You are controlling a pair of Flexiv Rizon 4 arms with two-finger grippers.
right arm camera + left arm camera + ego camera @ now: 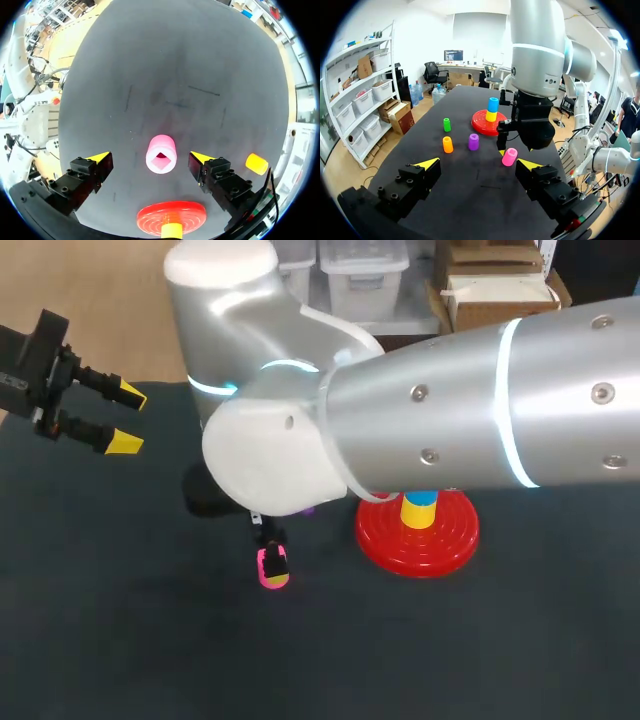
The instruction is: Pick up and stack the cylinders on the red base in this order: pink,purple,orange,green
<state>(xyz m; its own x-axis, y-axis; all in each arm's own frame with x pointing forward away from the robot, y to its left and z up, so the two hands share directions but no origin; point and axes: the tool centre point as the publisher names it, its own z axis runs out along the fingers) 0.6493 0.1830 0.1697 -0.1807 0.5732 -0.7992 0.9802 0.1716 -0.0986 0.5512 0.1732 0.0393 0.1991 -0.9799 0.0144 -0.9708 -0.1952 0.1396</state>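
Right wrist view: the pink cylinder (pixel 161 154) is framed, unclamped, by the spread right gripper (pixel 150 156), so it isn't stacked on the red base (pixel 150 218) yet; the left gripper (pixel 128 419) is held apart.

bare table (pixel 175 75) all round pink cylinder (pixel 161 154), red base (pixel 150 217) near

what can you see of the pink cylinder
The pink cylinder looks like smooth plastic, hollow, with a squarish opening in its upper end. It stands on the dark table near the red base, between the open fingers of the right end effector; gaps show on both sides, so nothing grips it.
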